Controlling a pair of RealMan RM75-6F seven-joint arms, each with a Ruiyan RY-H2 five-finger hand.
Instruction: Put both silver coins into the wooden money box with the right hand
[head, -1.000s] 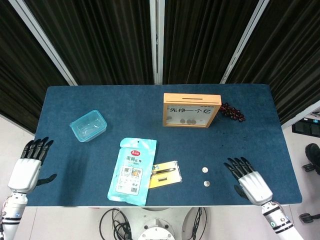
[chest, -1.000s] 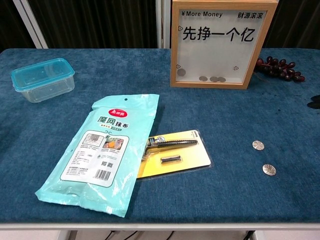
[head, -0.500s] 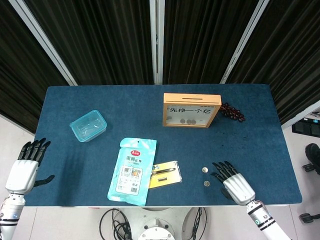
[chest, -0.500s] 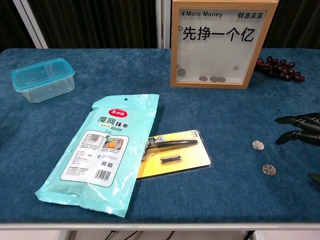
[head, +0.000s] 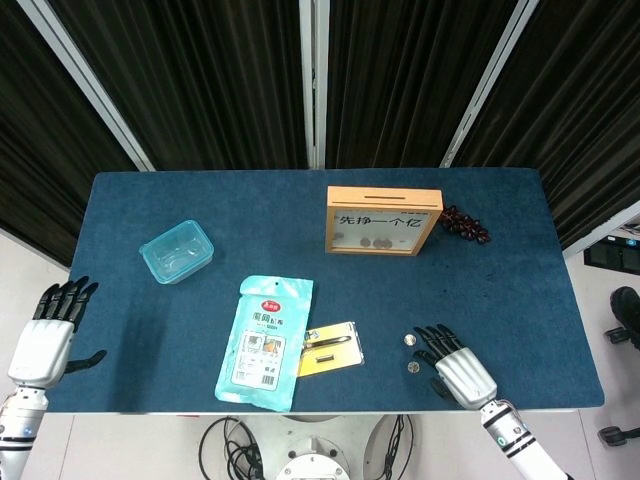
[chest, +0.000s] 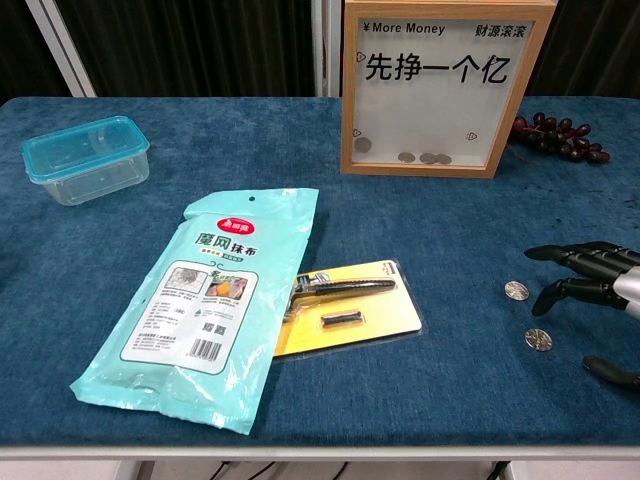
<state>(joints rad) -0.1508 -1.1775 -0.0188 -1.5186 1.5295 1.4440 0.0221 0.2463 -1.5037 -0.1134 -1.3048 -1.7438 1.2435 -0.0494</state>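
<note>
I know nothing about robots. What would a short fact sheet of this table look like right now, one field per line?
Coins: two silver coins lying loose on the blue cloth
Money box: wooden money box upright at the back, some coins visible behind its window
Right hand: right hand just right of the coins, fingers spread, holding nothing
Left hand: left hand off the table's left edge, holding nothing
Other items: teal plastic tub, wipes packet, yellow razor card, dark grapes

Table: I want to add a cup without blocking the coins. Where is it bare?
Bare cloth between the tub and box, and left of the packet. Crowded by the right hand: both coins.
</note>
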